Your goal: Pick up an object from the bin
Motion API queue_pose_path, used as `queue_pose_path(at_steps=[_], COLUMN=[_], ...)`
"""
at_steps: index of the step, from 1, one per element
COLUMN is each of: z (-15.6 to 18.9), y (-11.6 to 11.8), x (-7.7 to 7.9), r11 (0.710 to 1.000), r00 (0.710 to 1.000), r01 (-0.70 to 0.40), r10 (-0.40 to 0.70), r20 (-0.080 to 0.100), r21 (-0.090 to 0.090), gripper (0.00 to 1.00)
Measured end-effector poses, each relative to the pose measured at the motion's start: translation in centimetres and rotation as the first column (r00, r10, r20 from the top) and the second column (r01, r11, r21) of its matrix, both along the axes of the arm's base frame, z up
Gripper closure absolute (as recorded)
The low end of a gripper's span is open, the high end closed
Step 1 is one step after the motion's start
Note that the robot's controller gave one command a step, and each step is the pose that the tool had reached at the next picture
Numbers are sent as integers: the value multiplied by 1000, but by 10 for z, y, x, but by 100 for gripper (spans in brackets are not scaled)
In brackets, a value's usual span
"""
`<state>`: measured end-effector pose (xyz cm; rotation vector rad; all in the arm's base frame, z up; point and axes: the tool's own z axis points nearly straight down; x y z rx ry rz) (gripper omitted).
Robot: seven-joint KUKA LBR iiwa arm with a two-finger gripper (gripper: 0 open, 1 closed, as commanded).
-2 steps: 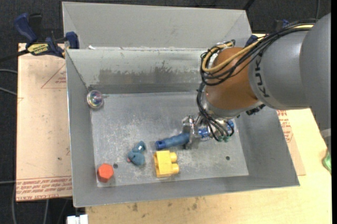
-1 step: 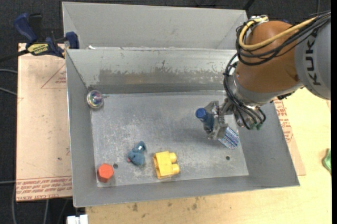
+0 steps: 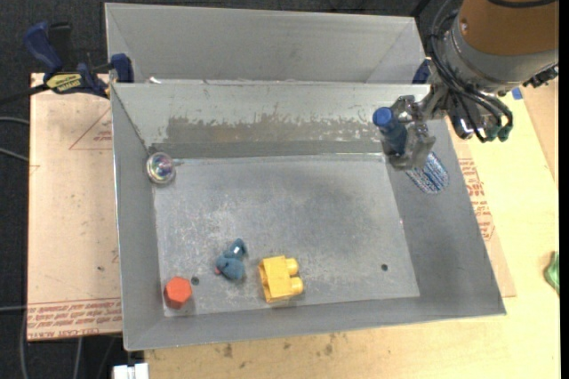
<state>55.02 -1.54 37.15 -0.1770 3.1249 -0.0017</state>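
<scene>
Hovering at back right corner of bin (image 3: pixel 267 48), gripper (image 3: pixel 407 146) (state: cannot tell); yellow block (image 3: pixel 280 278) well apart.

Clear blue-speckled tube (image 3: pixel 430 173) lies tilted against right wall.

Gripper (image 3: pixel 409 153) at bin (image 3: pixel 267 44) corner (far right)

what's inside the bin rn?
Inside the bin: clear ball back left; red cylinder, blue figure and yellow block along the front. The gripper hangs over the back right corner and hides what lies under it.
</scene>
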Motion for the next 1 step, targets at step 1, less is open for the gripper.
queue_pose_path(at_steps=[1], z=[2], y=[-16], x=[-42], r11=[987], r00=[987], r01=[-161], r10=[161], r20=[-12], r21=[1], gripper=[100])
